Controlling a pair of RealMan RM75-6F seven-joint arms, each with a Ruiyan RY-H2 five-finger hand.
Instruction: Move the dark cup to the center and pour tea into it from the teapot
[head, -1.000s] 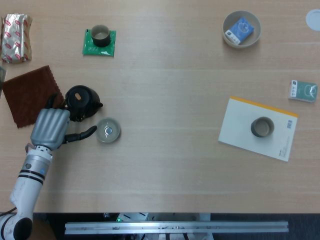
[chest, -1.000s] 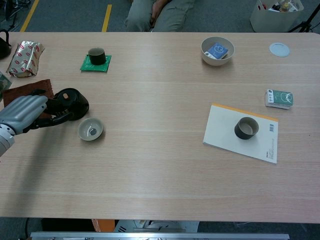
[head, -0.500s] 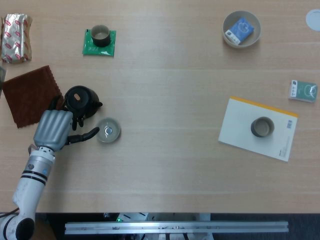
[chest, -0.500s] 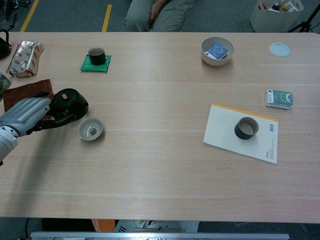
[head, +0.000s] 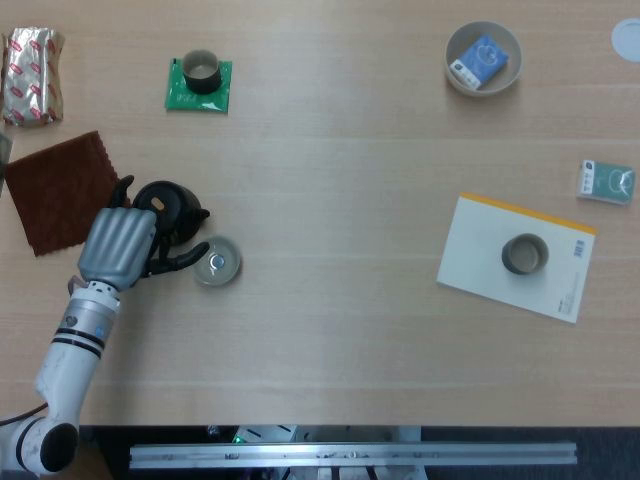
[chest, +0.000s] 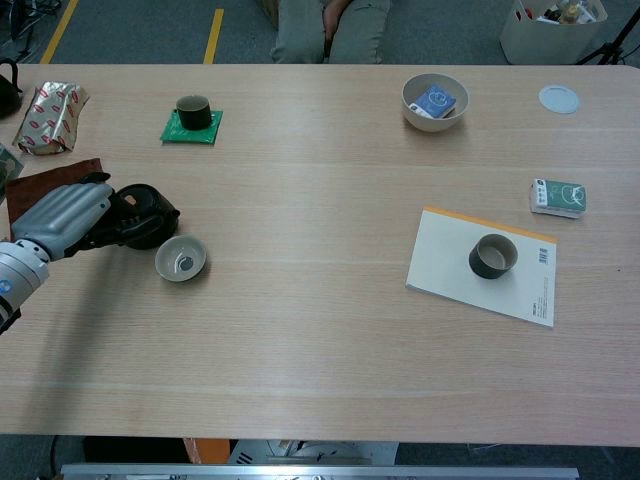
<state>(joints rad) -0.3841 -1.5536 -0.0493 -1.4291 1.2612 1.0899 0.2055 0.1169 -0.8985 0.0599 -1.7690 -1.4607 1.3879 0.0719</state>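
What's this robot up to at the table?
Its left hand is wrapped around a black teapot near the left edge, beside a small pale bowl. The teapot looks still on the table, not yet tipped. One dark cup sits on a white booklet to the right, another on a green mat further back. Nothing stands at the table's center. The right hand is out of sight.

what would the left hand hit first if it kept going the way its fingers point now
Its fingers point toward the table's middle, and the left hand is already against the black teapot. Pushed on, the teapot goes first; the small grey-green bowl lies right by the lowest finger, so it might be clipped too.
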